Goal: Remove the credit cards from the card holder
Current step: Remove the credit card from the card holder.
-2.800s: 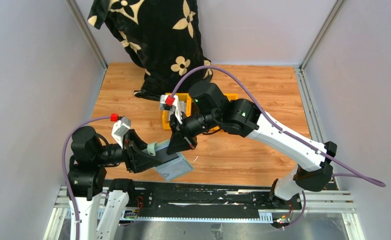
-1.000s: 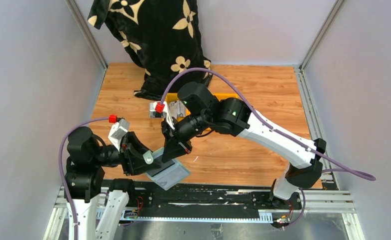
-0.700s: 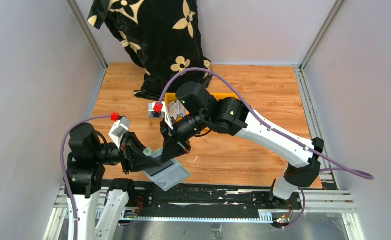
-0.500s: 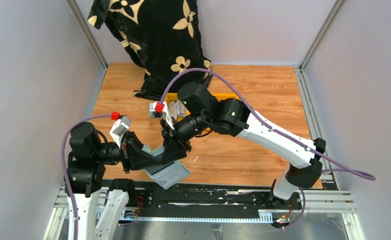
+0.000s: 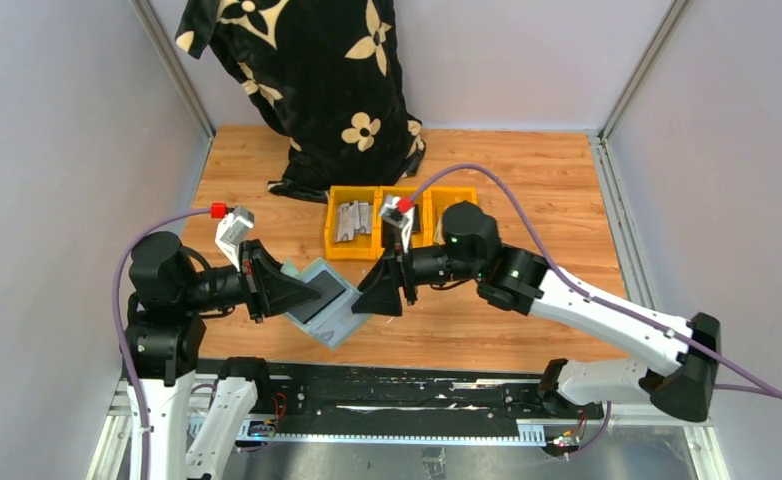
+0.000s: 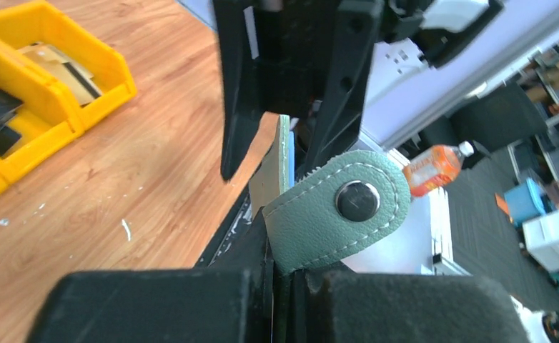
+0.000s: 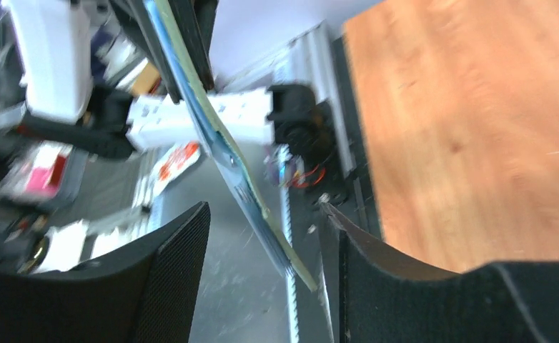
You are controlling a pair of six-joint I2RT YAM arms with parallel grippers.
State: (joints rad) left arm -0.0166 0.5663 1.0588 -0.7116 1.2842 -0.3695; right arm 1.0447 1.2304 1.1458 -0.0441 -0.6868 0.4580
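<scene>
Jaws first, top view: left gripper (image 5: 295, 297) is clamped on the card holder (image 5: 339, 320), holding it open and tilted at the near edge of the table (image 5: 527, 180). The right gripper (image 5: 364, 304) has its jaws apart, tips right at the holder's right side, contact not readable from up here. One dark credit card (image 5: 319, 292) shows against the holder's pale inner face. Three yellow bins (image 5: 328, 230) sit in a row just behind the two grippers, flat grey and dark pieces inside, too small to name. Black floral cloth (image 5: 317, 90) hangs at the back of the table. Left wrist view: my left fingers (image 6: 155, 307) sit tight together on the holder's lower part, with the sage-green snap tab (image 6: 337, 214) sticking out to the right, stud facing the camera. Holder's thin edge runs straight up into the gap of the right gripper, whose two fingers stand one on each side of it, not closed on it. Bins sit upper left on the wood, well apart from the holder. Right wrist view is blurred. My right fingers (image 7: 166, 286) are wide apart at the bottom of frame; holder is seen edge-on, running diagonally down from top left, its lower corner ending in the gap between them. Can't tell whether either pad touches it. Card can't be made out from this angle.
</scene>
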